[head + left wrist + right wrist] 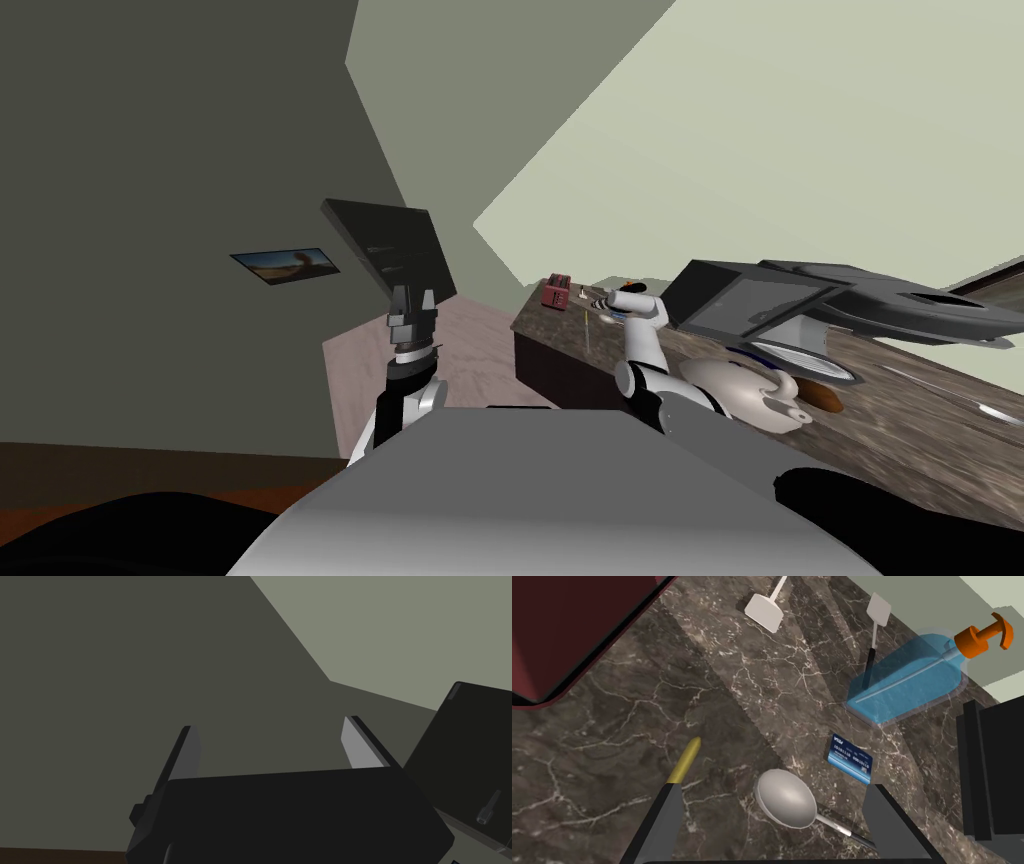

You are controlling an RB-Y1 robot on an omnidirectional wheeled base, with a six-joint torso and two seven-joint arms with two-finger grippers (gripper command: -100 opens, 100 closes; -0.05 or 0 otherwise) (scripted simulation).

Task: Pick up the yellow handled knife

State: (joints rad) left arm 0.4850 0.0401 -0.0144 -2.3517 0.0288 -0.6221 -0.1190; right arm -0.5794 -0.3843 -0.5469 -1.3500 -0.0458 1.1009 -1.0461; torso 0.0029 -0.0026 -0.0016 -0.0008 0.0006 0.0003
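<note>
Dark veined stone bench point(612, 741) close beneath the right pincer point(772, 786), fingers spread wide and gripping nothing. Flat on it, just beside one finger: slim yellow-handled knife point(684, 760), near end hidden behind that finger. Between the fingers, a grey round-bowled spoon point(786, 805); beyond, a blue card point(850, 758), then a clear blue soap bottle with orange pump point(907, 683). Raised at the left side, the left pincer point(270, 731), likewise open and empty.
</note>
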